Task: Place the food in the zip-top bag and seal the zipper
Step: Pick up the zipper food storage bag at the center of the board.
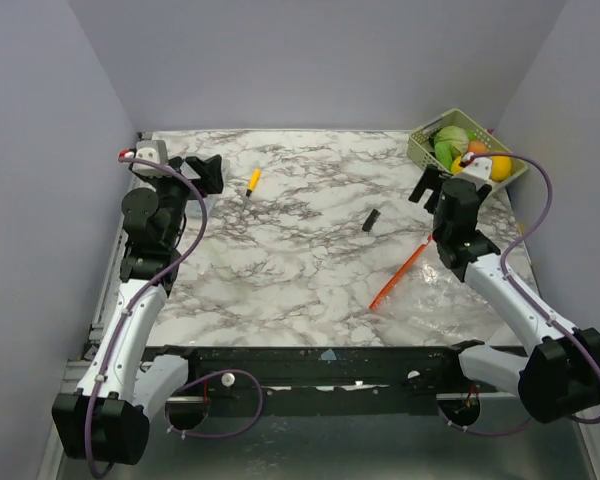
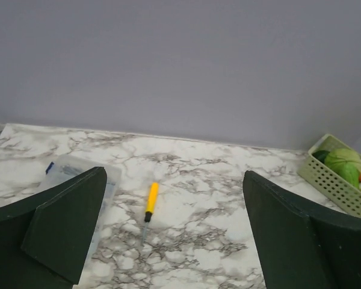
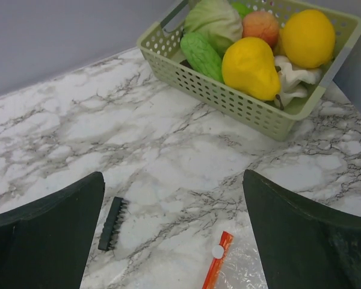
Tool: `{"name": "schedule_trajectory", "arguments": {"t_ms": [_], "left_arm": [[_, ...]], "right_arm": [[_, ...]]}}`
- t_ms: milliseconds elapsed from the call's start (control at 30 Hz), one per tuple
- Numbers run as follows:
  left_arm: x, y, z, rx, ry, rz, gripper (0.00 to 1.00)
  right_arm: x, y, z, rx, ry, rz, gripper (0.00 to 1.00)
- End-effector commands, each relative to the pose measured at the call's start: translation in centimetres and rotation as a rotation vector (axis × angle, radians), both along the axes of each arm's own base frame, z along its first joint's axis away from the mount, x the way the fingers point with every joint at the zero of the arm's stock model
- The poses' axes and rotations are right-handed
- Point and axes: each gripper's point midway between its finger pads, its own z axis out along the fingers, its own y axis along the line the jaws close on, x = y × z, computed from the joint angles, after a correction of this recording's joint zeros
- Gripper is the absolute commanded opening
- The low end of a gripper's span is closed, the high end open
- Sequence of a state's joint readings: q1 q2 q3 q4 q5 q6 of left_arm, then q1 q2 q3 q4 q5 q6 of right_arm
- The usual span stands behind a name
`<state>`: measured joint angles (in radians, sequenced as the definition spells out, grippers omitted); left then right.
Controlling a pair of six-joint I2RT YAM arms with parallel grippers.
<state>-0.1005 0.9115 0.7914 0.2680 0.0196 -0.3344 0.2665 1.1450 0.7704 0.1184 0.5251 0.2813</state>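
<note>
Plain pale lavender-grey walls [image 1: 310,60] close in the far, left and right sides of a white, grey-veined marble surface [image 1: 300,250], lit softly and evenly.

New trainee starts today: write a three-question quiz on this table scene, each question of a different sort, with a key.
1. True or false: the food lies in the pale green basket.
2. Multiple choice: the zip-top bag lies A) on the right arm's side of the table, B) on the left arm's side, C) inside the basket.
3. Fill in: the left end effector and the right end effector are both ____ (open or shut).

Key: 1 true; 2 A; 3 open.
</note>
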Motion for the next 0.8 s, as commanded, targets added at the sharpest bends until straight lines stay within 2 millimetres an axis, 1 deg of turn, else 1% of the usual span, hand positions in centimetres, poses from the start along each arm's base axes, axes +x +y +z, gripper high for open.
{"name": "schedule_trajectory", "arguments": {"t_ms": [0,67,100,133,167,267,367,400,433,467,500,533,600,667,767], "left_arm": [[0.3,-4.1,-0.4,-0.060,0.087,-0.186,0.99],[0.2,-5.6,-0.7,-0.052,0.119,-0.234,0.99],[0.1,-6.2,-0.9,-0.044,0.127,-0.254,0.99],[0.0,-6.9,-1.0,-0.033,0.135,-0.269,0.99],[-0.2,-7.4,-1.2,-0.026,0.143,-0.281,0.99],[-0.8,-9.1,-1.6,-0.004,0.155,-0.324,0.99],[-1.4,-10.6,-1.8,0.026,0.171,-0.363,0.99],[-1.5,-11.0,-1.8,0.032,0.175,-0.375,0.99],[-1.7,-11.5,-1.9,0.034,0.181,-0.391,0.98],[-1.9,-11.8,-1.9,0.033,0.184,-0.406,0.98],[-2.0,-12.1,-1.9,0.026,0.188,-0.423,0.99],[-2.2,-12.3,-1.9,0.017,0.189,-0.435,0.99],[-2.4,-12.8,-2.0,0.005,0.190,-0.459,0.98],[-2.4,-12.9,-1.9,0.002,0.190,-0.468,0.98],[-2.4,-12.9,-1.9,0.001,0.189,-0.467,0.99]], "right_arm": [[-0.4,-2.3,0.9,0.014,-0.001,-0.162,1.00],[-1.0,-3.4,0.2,0.042,0.046,-0.264,1.00],[-1.4,-3.8,-0.7,0.061,0.086,-0.314,1.00],[-1.7,-3.9,-1.3,0.099,0.108,-0.351,1.00],[-2.0,-3.8,-2.0,0.099,0.145,-0.359,1.00],[-2.2,-2.3,-3.6,0.125,0.255,-0.286,1.00],[-3.1,-1.1,-6.1,0.183,0.366,-0.273,1.00],[-3.6,-0.7,-7.2,0.186,0.425,-0.265,1.00],[-3.8,-0.5,-7.6,0.186,0.462,-0.265,1.00],[-4.4,-0.6,-8.6,0.167,0.518,-0.294,1.00],[-4.9,-0.5,-8.8,0.160,0.536,-0.345,1.00],[-5.4,-0.7,-9.1,0.111,0.559,-0.389,1.00],[-6.1,-0.1,-9.3,0.021,0.584,-0.452,1.00],[-6.6,0.4,-9.8,-0.037,0.624,-0.499,1.00],[-6.9,0.3,-10.9,-0.112,0.673,-0.566,1.00]]}}
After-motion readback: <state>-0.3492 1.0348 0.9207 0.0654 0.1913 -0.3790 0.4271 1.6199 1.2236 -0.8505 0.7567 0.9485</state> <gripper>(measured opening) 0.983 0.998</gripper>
